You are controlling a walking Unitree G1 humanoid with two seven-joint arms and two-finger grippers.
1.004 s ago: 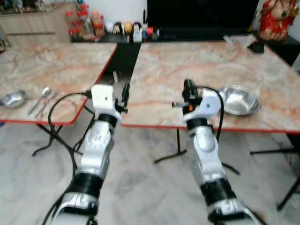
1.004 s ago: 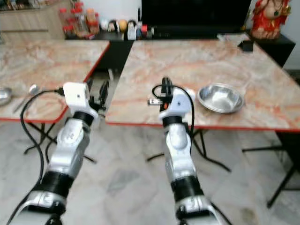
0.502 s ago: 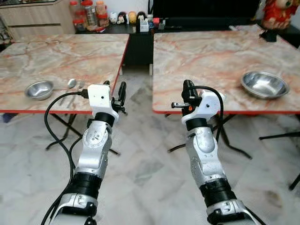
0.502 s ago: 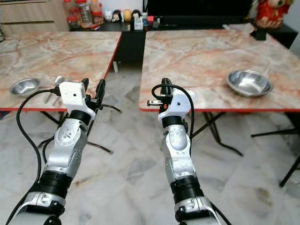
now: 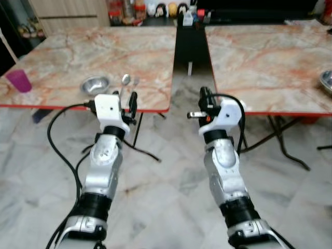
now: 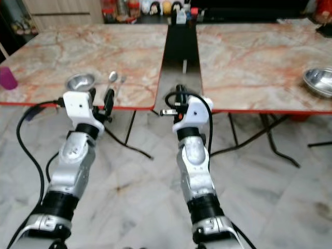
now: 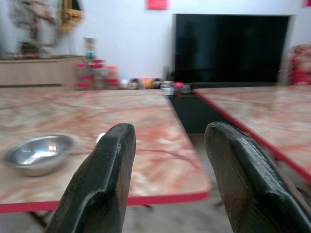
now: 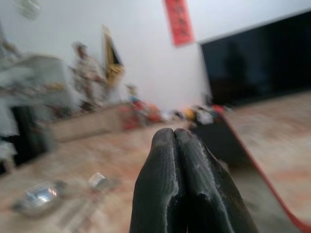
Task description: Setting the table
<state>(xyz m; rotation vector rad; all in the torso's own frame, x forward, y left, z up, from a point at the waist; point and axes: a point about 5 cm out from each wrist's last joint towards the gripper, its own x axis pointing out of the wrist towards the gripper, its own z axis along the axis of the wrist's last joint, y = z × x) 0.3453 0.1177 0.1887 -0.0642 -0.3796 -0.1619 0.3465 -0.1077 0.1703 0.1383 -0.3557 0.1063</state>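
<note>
Marble-patterned tops with red edging are seen on two benches set side by side, a dark gap between them. At the far left of the left bench [image 5: 62, 57] a purple cup [image 5: 18, 81] is stood near the edge. Further right, a small steel bowl [image 5: 95, 84] is placed near the front edge, with a spoon [image 5: 125, 79] laid just beside it on its right. The left pincer [image 5: 126, 101] is held in the air just before that edge, below the bowl and spoon, its fingers [image 7: 104, 179] spread apart with nothing between them. The right pincer [image 5: 203, 97] is raised before the gap, its fingers [image 8: 165, 189] pressed together and empty. On the right bench [image 6: 259, 52] a larger steel bowl [image 6: 320, 81] is set at the far right.
</note>
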